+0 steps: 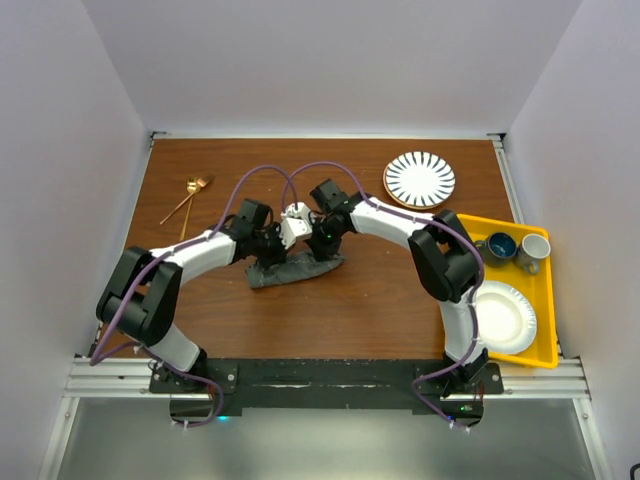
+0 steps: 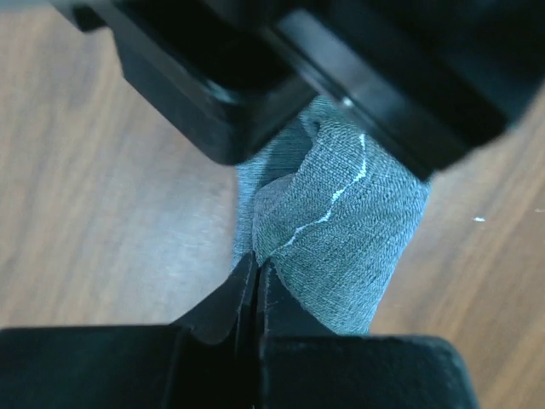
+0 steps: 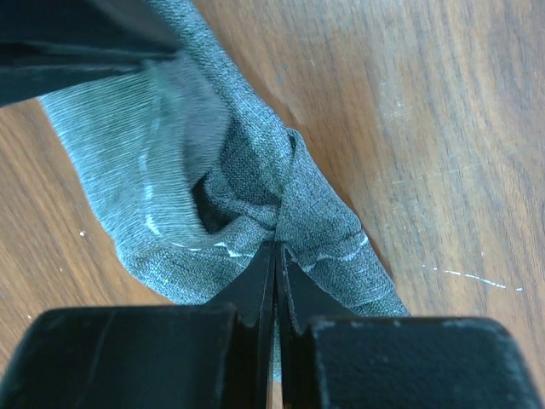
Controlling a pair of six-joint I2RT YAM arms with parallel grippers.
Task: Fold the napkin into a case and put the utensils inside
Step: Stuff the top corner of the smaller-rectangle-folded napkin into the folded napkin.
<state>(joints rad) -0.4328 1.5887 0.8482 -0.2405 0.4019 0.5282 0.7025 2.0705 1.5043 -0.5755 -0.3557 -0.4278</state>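
Left pincer and right pincer pinching the bunched napkin.
Soft, limp cloth; corners hidden, so probably best held by the hem.

Lit brightly and evenly from overhead in the top view, with soft, short shadows under the arms on the brown table and pale, washed-out white walls. Sharp from edge to edge. Shot at close range from both wrists: crisp on the weave of the napkin and on the wood grain, smeared to dark, featureless blur on the black fingers at the bottom. Pale sheen on the wood in the right wrist view
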